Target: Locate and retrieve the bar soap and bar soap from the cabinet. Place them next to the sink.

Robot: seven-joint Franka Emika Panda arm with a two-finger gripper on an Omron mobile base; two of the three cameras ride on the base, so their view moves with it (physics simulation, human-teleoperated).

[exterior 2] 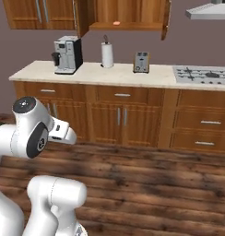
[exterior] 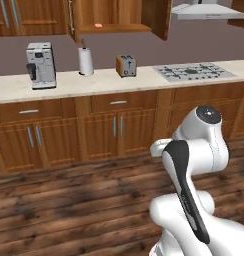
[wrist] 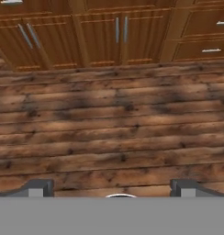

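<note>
The gripper (wrist: 112, 188) points down at bare plank floor (wrist: 109, 128), its tips spread wide and holding nothing. One bar soap (exterior: 98, 25) lies on the shelf of the open cabinet (exterior: 119, 15), at 12 o'clock above the paper towel roll (exterior: 85, 61). On the counter (exterior: 94, 82) the coffee machine (exterior: 41, 65) stands at 9 o'clock of the roll, the toaster (exterior: 126, 65) at 3 o'clock, the stovetop (exterior: 194, 71) farther right.

Open cabinet (exterior: 119, 15) front, paper towel roll (exterior: 85, 61) and toaster (exterior: 126, 65) beneath.
</note>
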